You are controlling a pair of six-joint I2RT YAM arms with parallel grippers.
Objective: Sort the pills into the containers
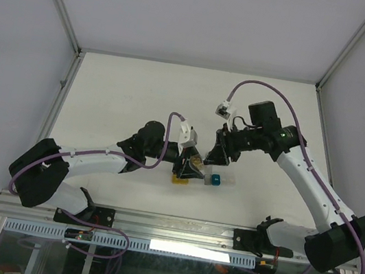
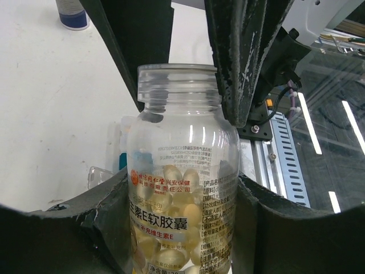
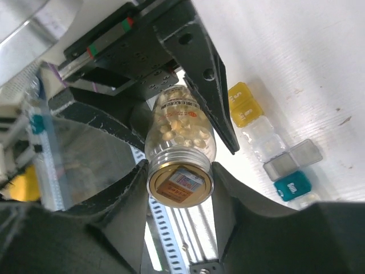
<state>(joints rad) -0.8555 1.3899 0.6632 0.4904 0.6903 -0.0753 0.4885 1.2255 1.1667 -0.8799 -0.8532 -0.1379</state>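
Clear plastic bottle (image 2: 182, 188) of pale yellow pills (image 3: 179, 128) sits clamped between the fingers of the left gripper (image 2: 179, 200). Its cap (image 3: 181, 184) points out from those jaws into the right gripper (image 3: 179, 191), whose two fingers flank the cap closely on either side. The right jaws already press on the cap.

The step in hand looks to be opening the bottle, with one arm holding the body and the other taking the cap. The next move would call for a firm, square pinch on the cap and a twist about the bottle's long axis while the left jaws stop it turning. A loose hold could slip on the smooth rim.

Every pill in sight lies inside the bottle. The containers lie on the white table (image 3: 296, 57), beyond the right jaws and off to one side, touching in a row: yellow cell (image 3: 245, 104), clear cell (image 3: 263, 137), grey cell (image 3: 296, 158), teal cell (image 3: 292, 185). No pill can be made out in any of them.
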